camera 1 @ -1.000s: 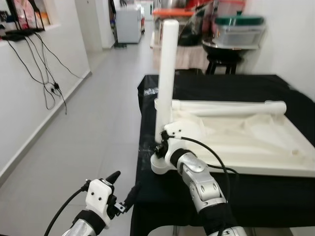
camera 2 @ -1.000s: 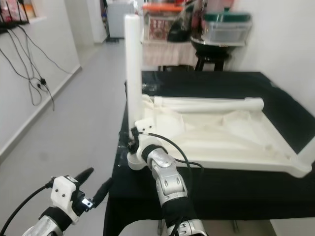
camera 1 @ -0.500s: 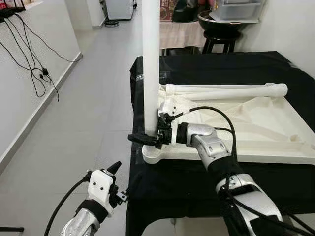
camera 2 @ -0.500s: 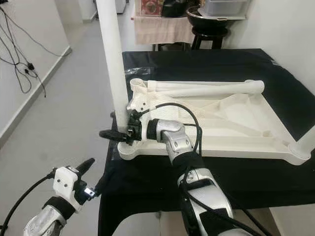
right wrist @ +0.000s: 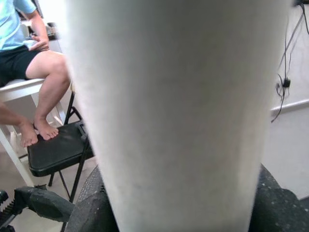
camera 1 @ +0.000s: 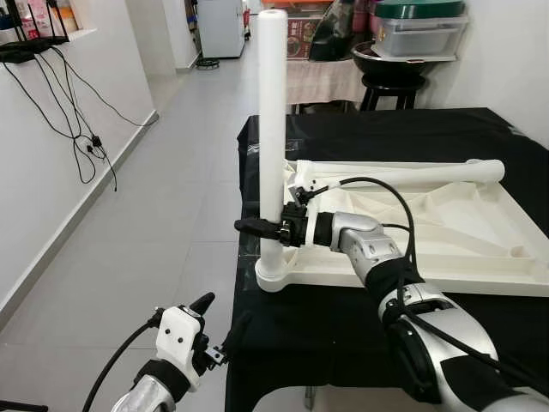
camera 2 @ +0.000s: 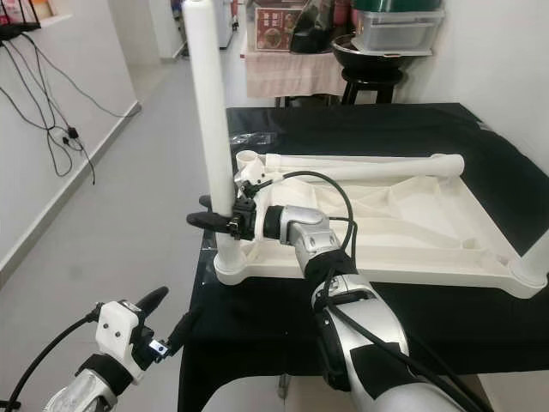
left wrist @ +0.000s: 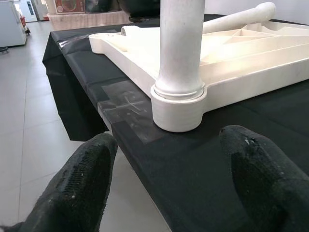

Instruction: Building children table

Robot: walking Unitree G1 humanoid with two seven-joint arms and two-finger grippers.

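Observation:
A white children's table top lies upside down on the black-covered table. One white leg stands upright in its near-left corner socket. My right gripper is shut on this leg a little above the socket. A second leg lies along the top's far edge. Another white post rises at the near-right corner. My left gripper hangs open slightly above and in front of the table's near-left corner, its fingers holding nothing.
Grey floor stretches along the left, with cables hanging on the left wall. A black stool with a bowl and containers stands behind the table. In the right wrist view a seated person and a black chair show beyond the leg.
My right gripper has come up from the corner socket and now clasps the upright leg slightly higher. The head view has shifted. The left gripper has hardly moved.

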